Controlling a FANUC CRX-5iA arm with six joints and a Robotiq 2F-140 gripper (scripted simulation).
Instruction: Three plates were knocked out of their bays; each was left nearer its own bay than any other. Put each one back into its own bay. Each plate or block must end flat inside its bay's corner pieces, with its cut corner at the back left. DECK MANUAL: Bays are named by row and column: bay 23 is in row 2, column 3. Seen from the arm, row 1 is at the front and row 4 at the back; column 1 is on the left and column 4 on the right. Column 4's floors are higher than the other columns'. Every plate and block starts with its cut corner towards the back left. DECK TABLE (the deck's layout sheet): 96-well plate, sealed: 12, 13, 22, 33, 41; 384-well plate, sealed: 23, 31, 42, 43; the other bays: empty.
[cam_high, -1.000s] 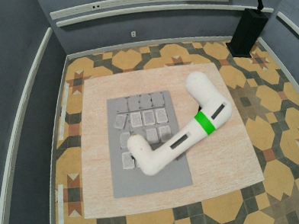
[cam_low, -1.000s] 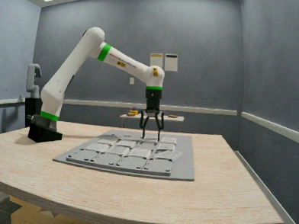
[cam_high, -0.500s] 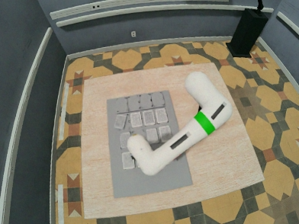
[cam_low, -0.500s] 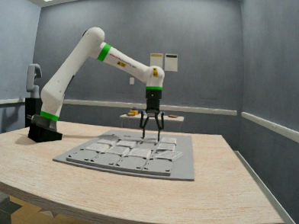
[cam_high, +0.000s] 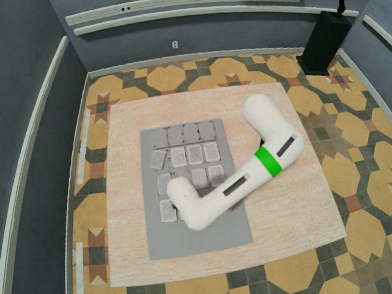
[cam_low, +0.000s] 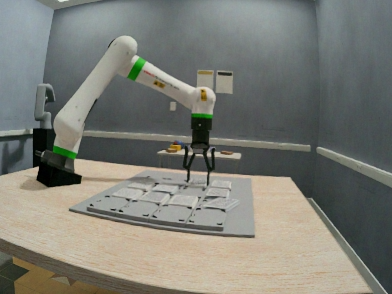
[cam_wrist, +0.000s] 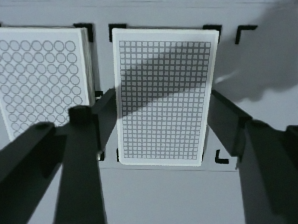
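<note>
384-well plate (cam_wrist: 165, 100): wht rim, gry grid.

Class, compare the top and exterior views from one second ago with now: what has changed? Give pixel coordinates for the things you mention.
Nothing visibly changed. The arm (cam_high: 235, 185) (cam_low: 165, 86) and plates stayed put. The gripper (cam_low: 198, 182) (cam_wrist: 161, 103) stayed low, its fingers beside a square-gridded plate (cam_wrist: 162, 130); whether it has taken hold is unclear. The skewed plate (cam_high: 158, 159) (cam_low: 226, 203) still lies askew.
</note>
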